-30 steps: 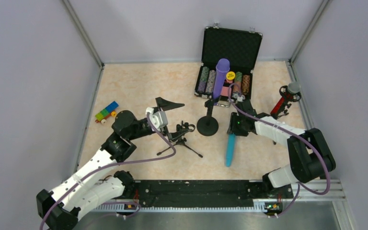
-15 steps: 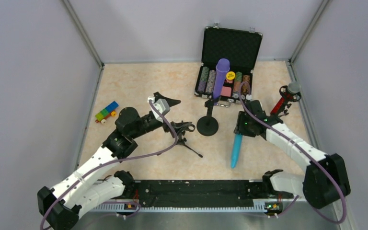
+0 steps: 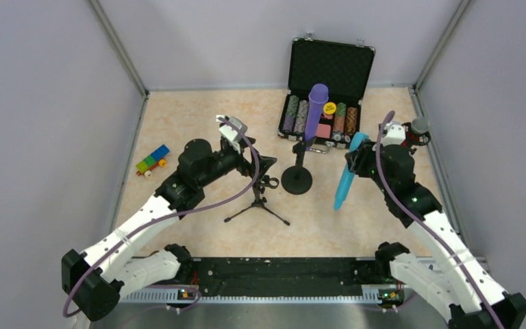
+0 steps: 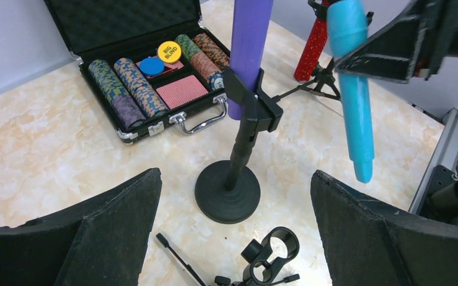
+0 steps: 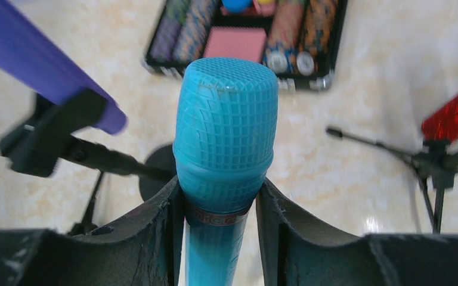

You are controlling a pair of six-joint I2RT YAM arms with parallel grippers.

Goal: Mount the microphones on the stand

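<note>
My right gripper (image 3: 357, 159) is shut on the teal-blue microphone (image 3: 346, 179), just below its head, and holds it tilted in the air, head up. In the right wrist view the pads (image 5: 168, 226) press both sides of the teal microphone (image 5: 225, 119). The purple microphone (image 3: 315, 110) sits clipped in the round-base stand (image 3: 296, 179). The glittery red microphone (image 3: 404, 145) rests on a tripod at the far right. My left gripper (image 3: 259, 164) hangs open over a small tripod stand (image 3: 260, 199). That stand's empty clip (image 4: 272, 253) lies below the open fingers (image 4: 113, 220).
An open black poker-chip case (image 3: 329, 65) stands behind the round-base stand. A toy block car (image 3: 152, 160) lies at the left. Grey walls enclose the table on three sides. A black rail (image 3: 281, 274) runs along the near edge.
My right gripper lifted the teal-blue microphone off the table and swung it upright, away to the back right. The left gripper turned, still over the small tripod stand.
</note>
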